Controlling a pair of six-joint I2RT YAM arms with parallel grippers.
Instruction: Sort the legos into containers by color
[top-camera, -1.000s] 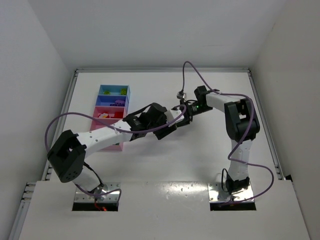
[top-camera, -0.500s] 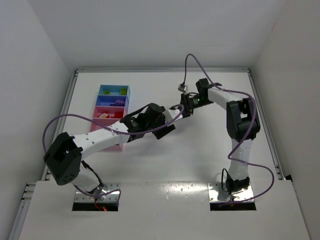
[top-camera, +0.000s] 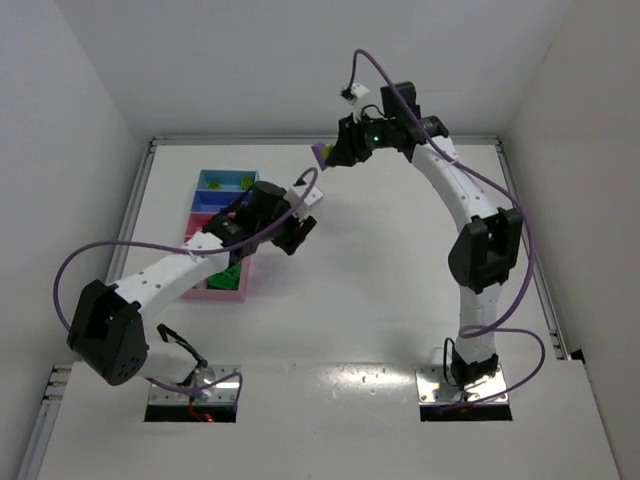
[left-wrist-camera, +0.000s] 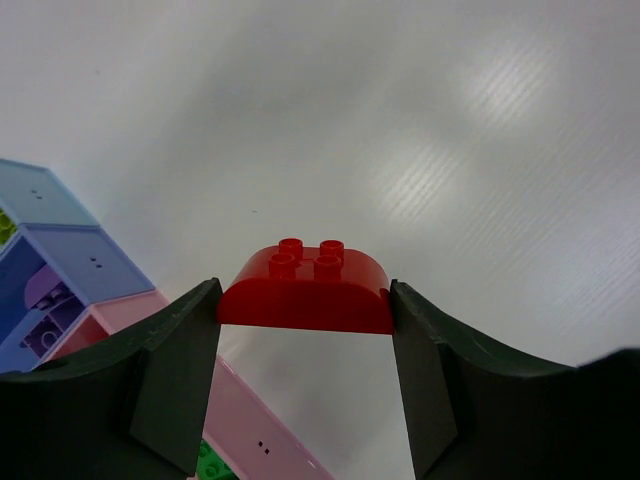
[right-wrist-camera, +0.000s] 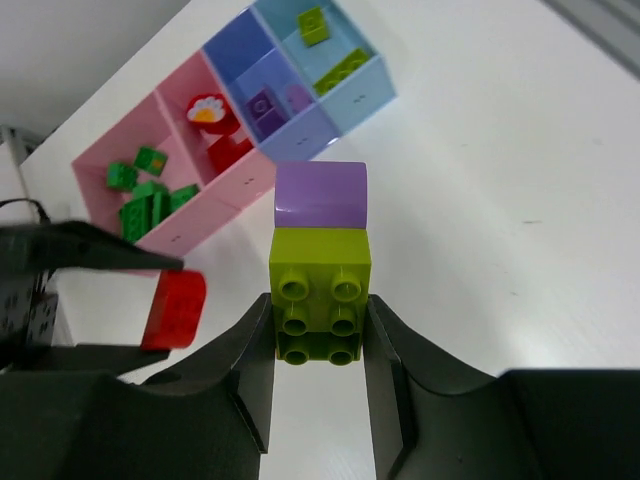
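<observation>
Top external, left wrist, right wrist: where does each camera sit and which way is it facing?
Top external: fixed above and behind the bases, facing down on the table and trays; both whole arms show.
Left wrist: on the left arm, facing along the left tool, shut on a red brick; only its fingers show.
Right wrist: on the right arm, facing down past the right tool, shut on a yellow-green and purple stack; its fingers show.
Shared: both wrist views catch the red brick and trays.
</observation>
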